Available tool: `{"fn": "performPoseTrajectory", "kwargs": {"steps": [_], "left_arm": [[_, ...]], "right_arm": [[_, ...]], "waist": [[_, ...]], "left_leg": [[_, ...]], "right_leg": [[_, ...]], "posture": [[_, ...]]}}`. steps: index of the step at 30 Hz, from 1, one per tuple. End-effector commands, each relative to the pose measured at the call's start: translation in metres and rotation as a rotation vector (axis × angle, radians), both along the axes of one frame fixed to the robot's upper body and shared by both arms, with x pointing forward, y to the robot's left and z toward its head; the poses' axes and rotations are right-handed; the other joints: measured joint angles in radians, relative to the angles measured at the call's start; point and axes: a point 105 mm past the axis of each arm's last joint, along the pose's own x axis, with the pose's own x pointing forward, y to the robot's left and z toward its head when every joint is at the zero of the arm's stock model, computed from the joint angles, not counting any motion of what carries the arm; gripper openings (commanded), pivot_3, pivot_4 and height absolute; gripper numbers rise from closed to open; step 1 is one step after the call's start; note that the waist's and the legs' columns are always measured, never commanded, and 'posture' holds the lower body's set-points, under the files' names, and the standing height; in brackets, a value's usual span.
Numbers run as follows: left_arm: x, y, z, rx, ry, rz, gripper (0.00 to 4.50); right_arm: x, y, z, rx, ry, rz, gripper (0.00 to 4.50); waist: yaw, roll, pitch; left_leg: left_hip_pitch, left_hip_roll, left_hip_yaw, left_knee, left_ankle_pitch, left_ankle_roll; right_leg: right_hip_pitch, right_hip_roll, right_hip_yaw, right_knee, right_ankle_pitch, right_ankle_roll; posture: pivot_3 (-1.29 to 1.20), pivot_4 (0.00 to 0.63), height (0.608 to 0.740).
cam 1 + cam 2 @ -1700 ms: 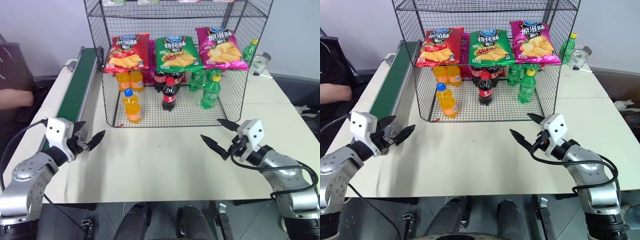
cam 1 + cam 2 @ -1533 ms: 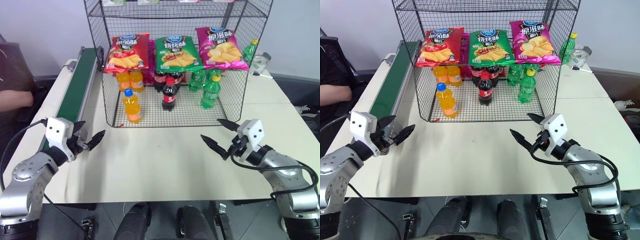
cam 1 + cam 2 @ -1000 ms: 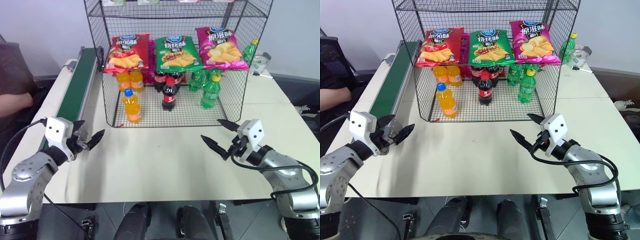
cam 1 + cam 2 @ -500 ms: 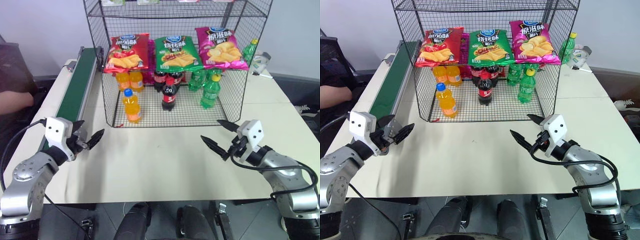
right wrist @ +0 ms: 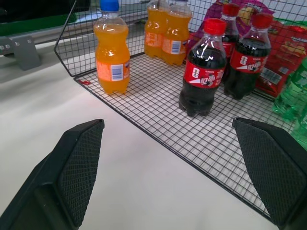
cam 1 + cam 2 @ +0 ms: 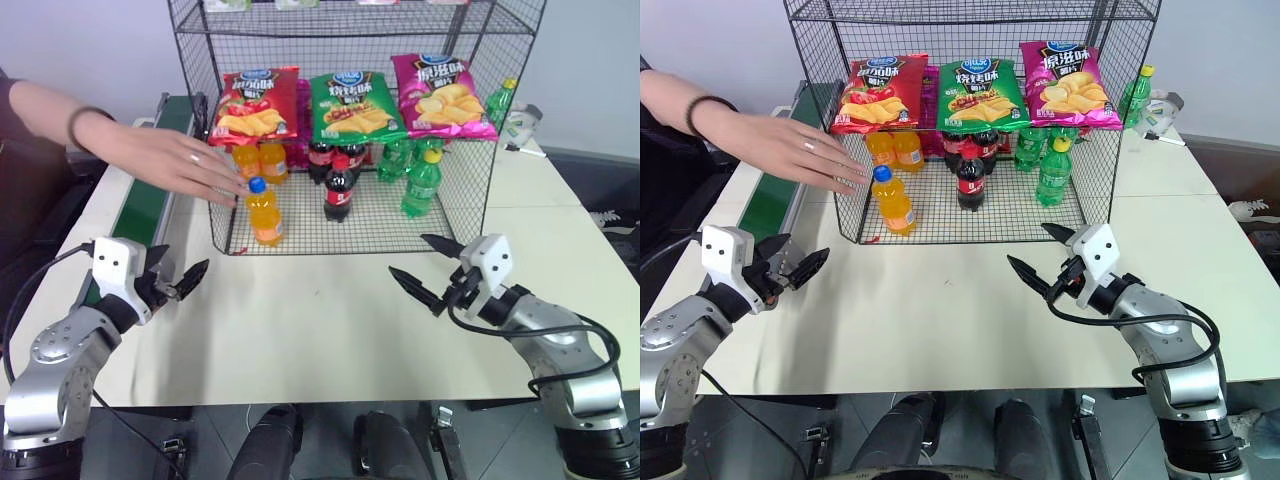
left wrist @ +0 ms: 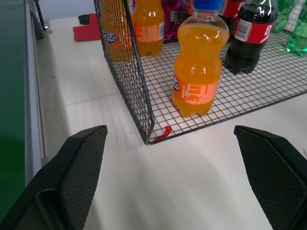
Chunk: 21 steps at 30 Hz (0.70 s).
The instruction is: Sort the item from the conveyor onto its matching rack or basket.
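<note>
An orange soda bottle (image 5: 111,53) with a blue cap stands upright on the wire rack (image 5: 158,120) floor near its front corner. 3 cola bottles (image 5: 205,67) with red caps stand further along.

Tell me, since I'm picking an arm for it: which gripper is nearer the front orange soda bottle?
Left. The left gripper sits just ahead of the orange soda bottle and to its left; the right gripper is farther off, across the rack front.
</note>
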Motion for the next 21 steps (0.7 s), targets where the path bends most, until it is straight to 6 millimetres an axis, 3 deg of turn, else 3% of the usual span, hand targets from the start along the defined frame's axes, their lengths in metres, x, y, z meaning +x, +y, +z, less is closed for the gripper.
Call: {"fn": "performPoseTrajectory", "kwargs": {"steps": [1, 12, 21], "left_arm": [[0.002, 0.001, 0.010, -0.004, -0.049, 0.008, 4.43], [0.010, 0.006, 0.018, -0.028, -0.122, 0.041, 4.43], [0.009, 0.016, 0.015, -0.025, -0.138, 0.092, 4.43]], "right_arm": [[-0.003, 0.008, 0.014, 0.010, -0.061, 0.021, 4.50], [-0.010, 0.018, 0.014, 0.035, -0.053, 0.046, 4.50], [-0.020, 0.046, 0.023, 0.098, -0.059, 0.110, 4.50]], "waist": [[0.000, 0.000, 0.000], [0.000, 0.000, 0.000], [0.000, 0.000, 0.000]], "left_leg": [[0.000, 0.000, 0.000, 0.000, 0.000, 0.000], [0.000, 0.000, 0.000, 0.000, 0.000, 0.000], [0.000, 0.000, 0.000, 0.000, 0.000, 0.000]], "right_leg": [[0.000, 0.000, 0.000, 0.000, 0.000, 0.000], [0.000, 0.000, 0.000, 0.000, 0.000, 0.000], [-0.002, 0.000, 0.000, 0.000, 0.000, 0.000]], "posture": [[0.00, 0.150, 0.740], [0.00, 0.150, 0.740], [0.00, 0.150, 0.740]]}}
